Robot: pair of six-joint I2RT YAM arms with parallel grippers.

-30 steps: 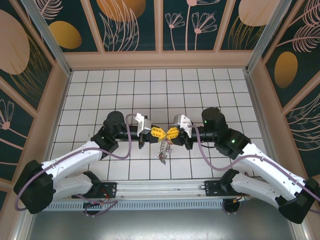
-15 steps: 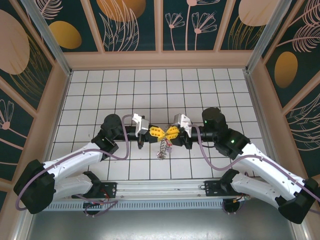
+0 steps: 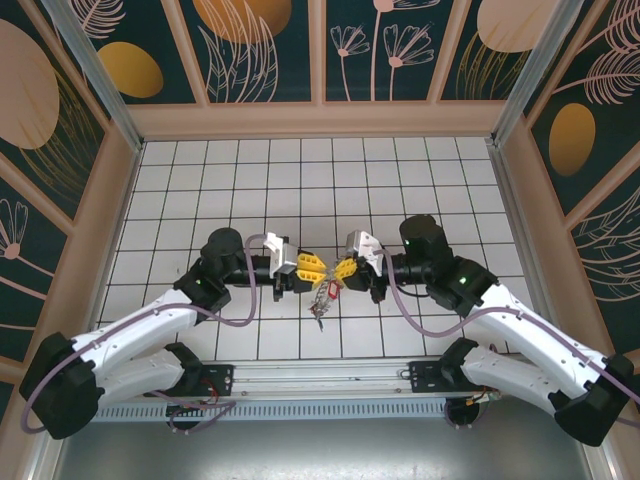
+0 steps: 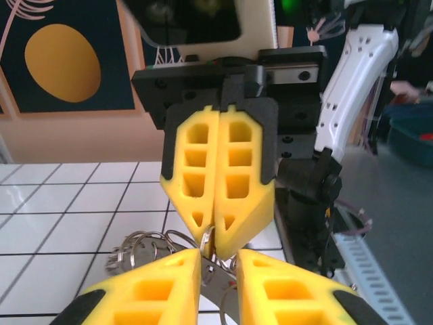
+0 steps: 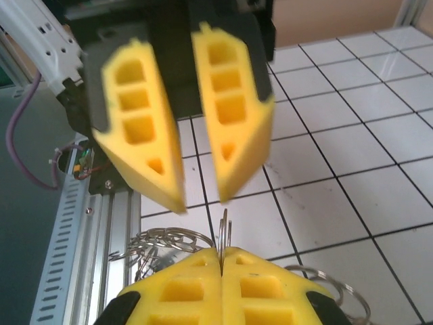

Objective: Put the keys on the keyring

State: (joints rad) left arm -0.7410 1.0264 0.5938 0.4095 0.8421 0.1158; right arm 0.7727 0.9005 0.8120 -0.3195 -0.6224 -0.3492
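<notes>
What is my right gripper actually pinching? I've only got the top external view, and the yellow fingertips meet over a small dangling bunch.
Observer: In the right wrist view, the right gripper is shut on the keyring, which stands edge-on between its fingers.
Operator: And the left's jaws?
Observer: Open. The left gripper faces it with a clear gap between its fingers.
Operator: Anything else near that ring?
Observer: Several loose wire rings bunch beside it, low by the right fingers.

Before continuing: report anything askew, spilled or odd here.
Nothing spilled or damaged. The tangle of silvery wire rings and a red key tag hangs from the shut yellow-fingered right gripper; the left gripper has its jaws apart.
</notes>
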